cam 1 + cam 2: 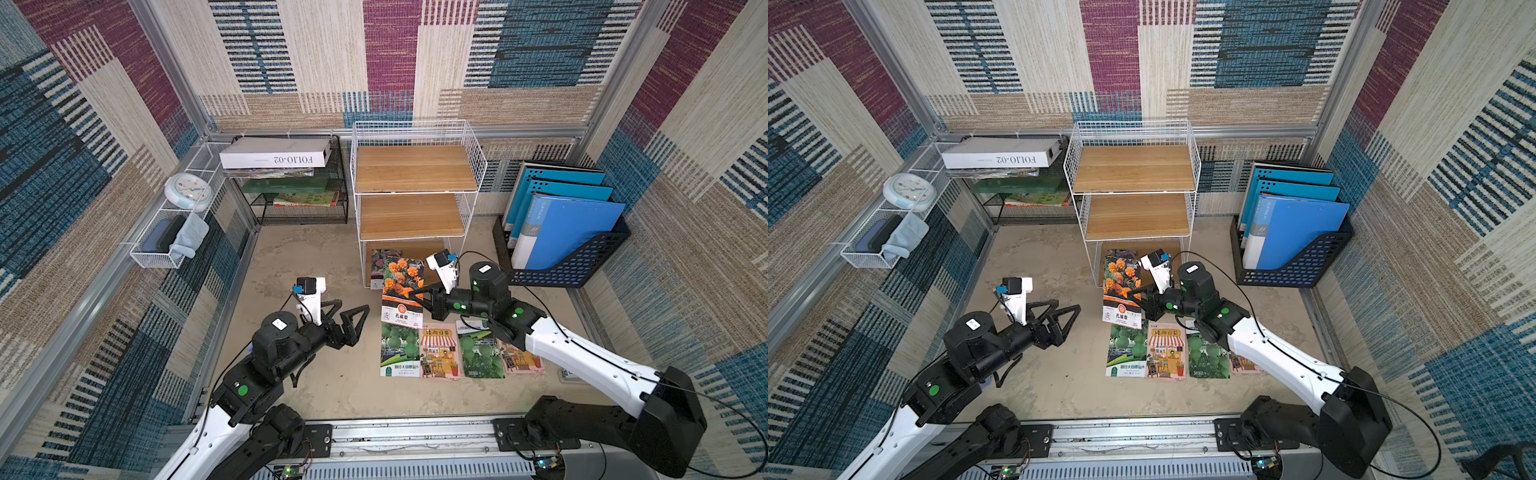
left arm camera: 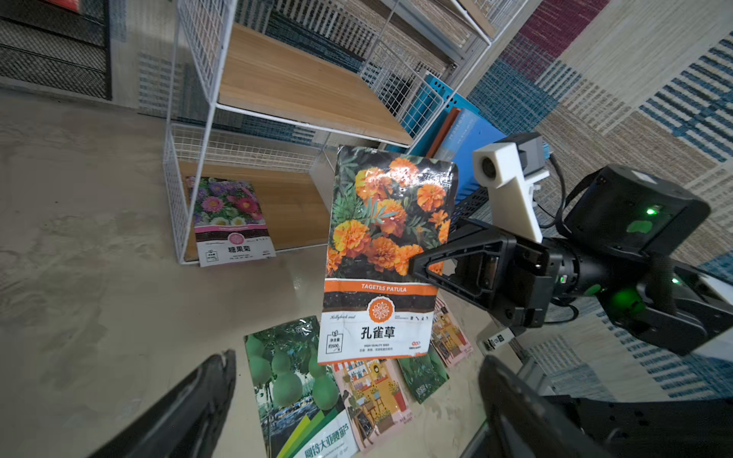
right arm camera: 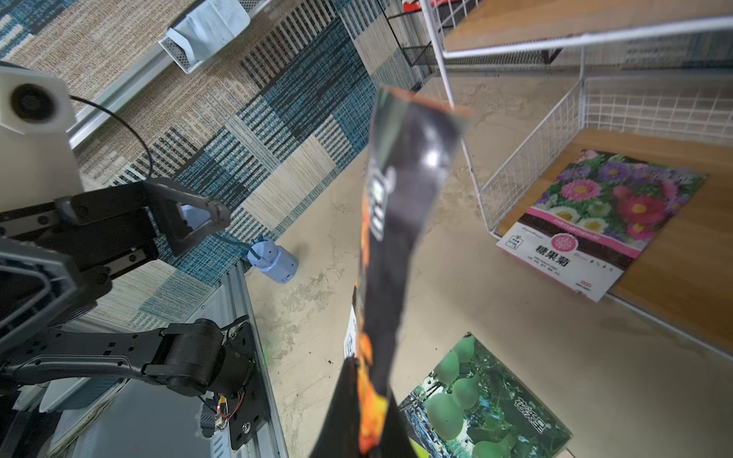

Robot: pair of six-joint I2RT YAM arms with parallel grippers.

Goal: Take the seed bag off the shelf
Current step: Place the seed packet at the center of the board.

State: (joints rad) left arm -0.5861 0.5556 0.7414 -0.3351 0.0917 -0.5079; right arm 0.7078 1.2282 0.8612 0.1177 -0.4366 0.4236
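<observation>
right hand: pinching the side edge of the marigold seed bag
marigold seed bag: upright in the air, just in front of the shelf, clear of its boards
left hand: spread wide, empty, apart from the bag
pink-flower bag: flat on the shelf's bottom board, front edge poking out
bench: four packets in a row

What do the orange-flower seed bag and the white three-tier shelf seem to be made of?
The seed bag is probably a glossy plastic or foil laminate: light glares on its printed face and its top is creased. The shelf has a frame of thin white-coated wire, probably metal, judging by the fine grid. Its boards look like light wood or wood-look laminate, matt, with visible grain.
</observation>
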